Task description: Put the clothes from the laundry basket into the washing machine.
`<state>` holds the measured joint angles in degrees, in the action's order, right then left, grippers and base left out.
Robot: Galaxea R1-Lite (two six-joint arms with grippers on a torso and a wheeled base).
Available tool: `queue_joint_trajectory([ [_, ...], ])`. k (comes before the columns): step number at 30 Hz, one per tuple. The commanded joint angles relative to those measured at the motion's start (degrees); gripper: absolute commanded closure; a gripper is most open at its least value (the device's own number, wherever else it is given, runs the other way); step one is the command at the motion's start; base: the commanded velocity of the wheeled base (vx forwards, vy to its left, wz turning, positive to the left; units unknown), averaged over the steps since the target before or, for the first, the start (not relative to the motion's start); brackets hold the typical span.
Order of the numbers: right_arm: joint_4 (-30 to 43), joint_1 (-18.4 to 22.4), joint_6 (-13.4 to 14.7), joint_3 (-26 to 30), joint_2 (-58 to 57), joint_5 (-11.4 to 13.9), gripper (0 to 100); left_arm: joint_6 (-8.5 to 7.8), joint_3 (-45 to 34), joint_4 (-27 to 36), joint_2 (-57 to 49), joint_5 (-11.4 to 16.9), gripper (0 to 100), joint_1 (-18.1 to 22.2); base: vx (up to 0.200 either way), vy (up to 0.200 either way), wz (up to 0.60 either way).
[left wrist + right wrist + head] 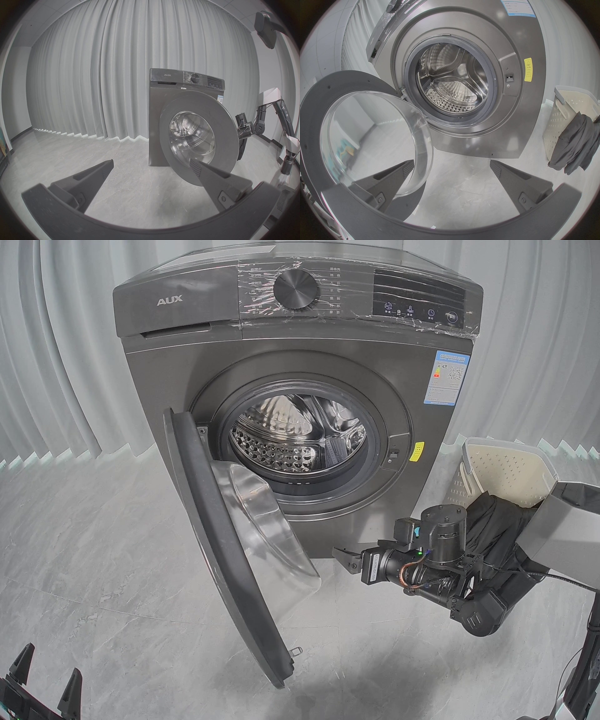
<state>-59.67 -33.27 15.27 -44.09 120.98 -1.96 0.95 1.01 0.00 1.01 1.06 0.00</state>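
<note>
A grey washing machine (187,371) stands in front of me with its round door (219,552) swung open toward my left. Its steel drum (297,430) looks empty. On the floor to the machine's right is a cream laundry basket (509,468), and dark clothes (497,521) hang over its near rim. My right gripper (344,557) is low in front of the machine's lower right corner, to the left of the basket, open and holding nothing. In the right wrist view the gripper (451,165) faces the drum (453,84), with the basket (565,103) and clothes (575,143) to one side. My left gripper (51,660) is open at the lower left.
Pale curtains (56,352) hang behind the machine. The glass bowl of the open door (269,534) juts out between the two arms. Bare grey tile floor (94,540) lies to the left and in front. The left wrist view shows the machine (168,103) from farther off.
</note>
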Motion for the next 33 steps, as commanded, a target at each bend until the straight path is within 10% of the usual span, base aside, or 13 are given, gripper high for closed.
queue_joint_trajectory([
  [1, -0.27, -1.01, 0.02, -0.56, 1.45, 0.03, 0, 0.02, -0.92, 0.0, -0.92, -0.01, 0, 0.0, 0.0, 0.0, 0.0],
  [24, -5.1, -10.59, 1.25, -0.91, 2.33, 0.91, 0, 0.02, -0.92, 0.0, -0.92, -0.01, 0, 0.0, 0.0, 0.0, 0.0],
  [33, 1.14, -8.22, 1.16, -9.34, 6.64, -4.01, 0, 0.02, -0.92, 0.0, -0.92, -0.01, 0, 0.0, 0.0, 0.0, 0.0],
])
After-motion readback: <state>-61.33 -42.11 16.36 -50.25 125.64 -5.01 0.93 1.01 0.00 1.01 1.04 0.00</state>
